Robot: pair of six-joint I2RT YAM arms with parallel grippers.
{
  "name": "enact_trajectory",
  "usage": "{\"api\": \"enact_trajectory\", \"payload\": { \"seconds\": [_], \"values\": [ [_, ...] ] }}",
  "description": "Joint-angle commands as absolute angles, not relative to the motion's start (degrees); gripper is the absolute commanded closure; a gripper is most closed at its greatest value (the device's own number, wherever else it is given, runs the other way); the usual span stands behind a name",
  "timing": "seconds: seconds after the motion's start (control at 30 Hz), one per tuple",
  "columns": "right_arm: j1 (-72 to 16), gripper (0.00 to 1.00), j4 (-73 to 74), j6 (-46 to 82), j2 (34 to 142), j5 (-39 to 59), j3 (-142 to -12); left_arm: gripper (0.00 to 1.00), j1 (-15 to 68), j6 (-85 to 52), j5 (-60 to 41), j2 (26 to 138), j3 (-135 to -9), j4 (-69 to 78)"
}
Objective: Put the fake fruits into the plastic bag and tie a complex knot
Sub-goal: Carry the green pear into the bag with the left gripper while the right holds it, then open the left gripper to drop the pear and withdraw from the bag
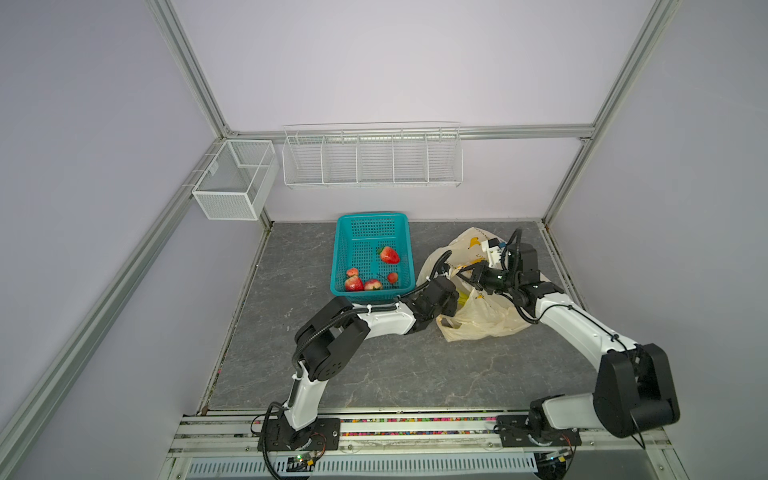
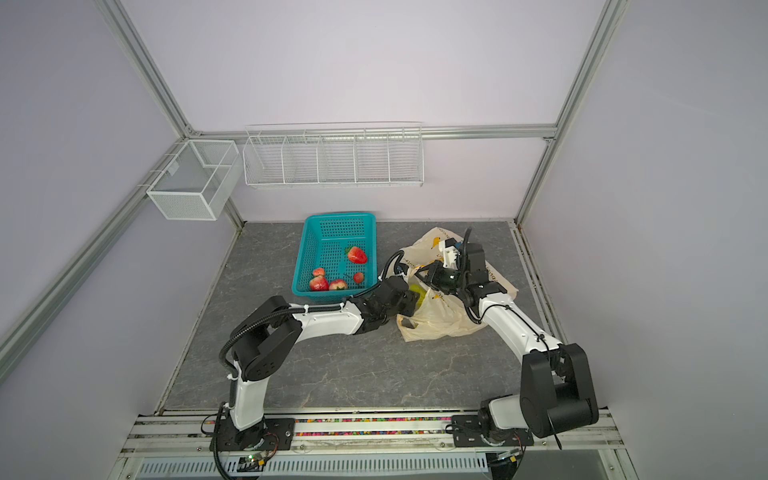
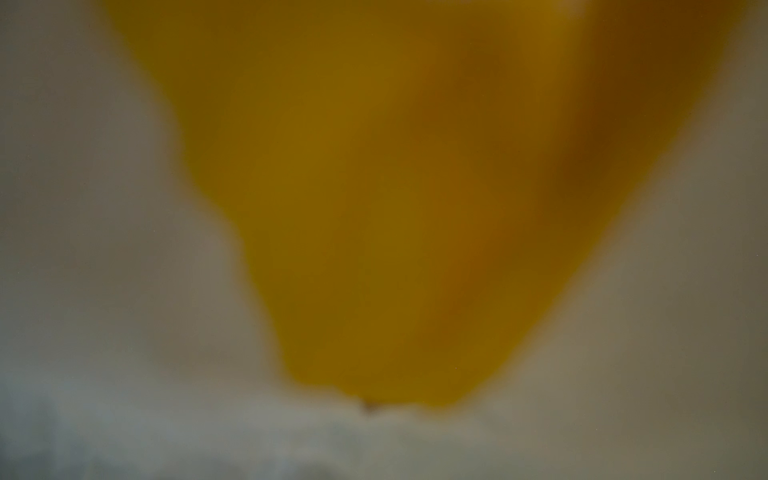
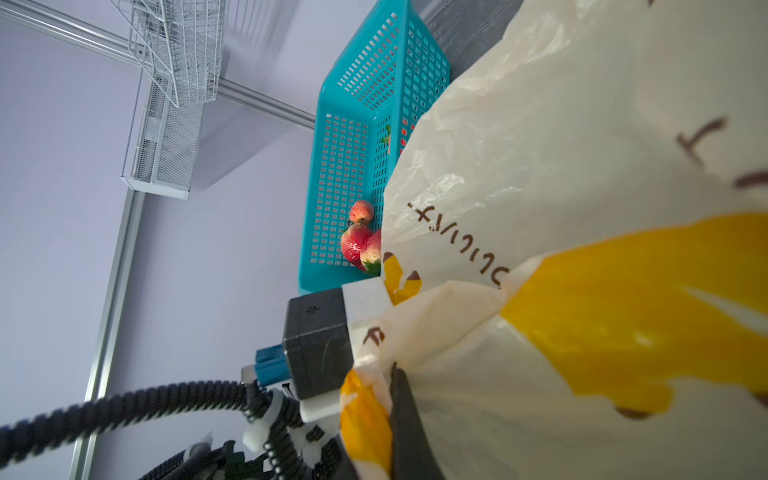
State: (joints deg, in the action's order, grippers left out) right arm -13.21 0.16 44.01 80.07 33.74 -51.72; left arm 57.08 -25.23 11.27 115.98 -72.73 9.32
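Pinching the plastic bag (image 1: pixel 490 320) — right hand (image 1: pixel 461 272), left hand (image 1: pixel 451 302) at its mouth.

In both top views the basket (image 1: pixel 341 249) sits mid-frame on the tabletop (image 1: pixel 374 365), with five fruits (image 1: pixel 354 284) in it. The bag (image 1: pixel 490 322) lies just right. A rack (image 1: pixel 372 156) hangs behind, above them.
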Motion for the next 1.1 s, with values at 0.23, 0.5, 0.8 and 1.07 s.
{"api": "enact_trajectory", "payload": {
  "seconds": [0.23, 0.5, 0.8, 1.07],
  "values": [
    [-12.5, 0.93, -3.4, 39.1, 82.2, 31.5, -52.1, 0.39, 57.4, -24.5, 9.4, 112.8, -70.7, 12.3],
    [-9.8, 0.93, -17.9, 26.0, 84.3, 29.0, -57.2, 0.33, 57.4, -20.2, 4.6, 105.0, -68.3, 5.5],
    [-9.1, 0.94, -21.0, 22.7, 86.2, 29.0, -59.3, 0.33, 57.4, -14.7, -1.7, 89.4, -62.4, -4.5],
    [-8.9, 0.93, -20.9, 22.4, 87.4, 29.8, -59.9, 0.28, 57.4, -15.8, 16.0, 76.9, -48.9, -10.2]
  ]
}}
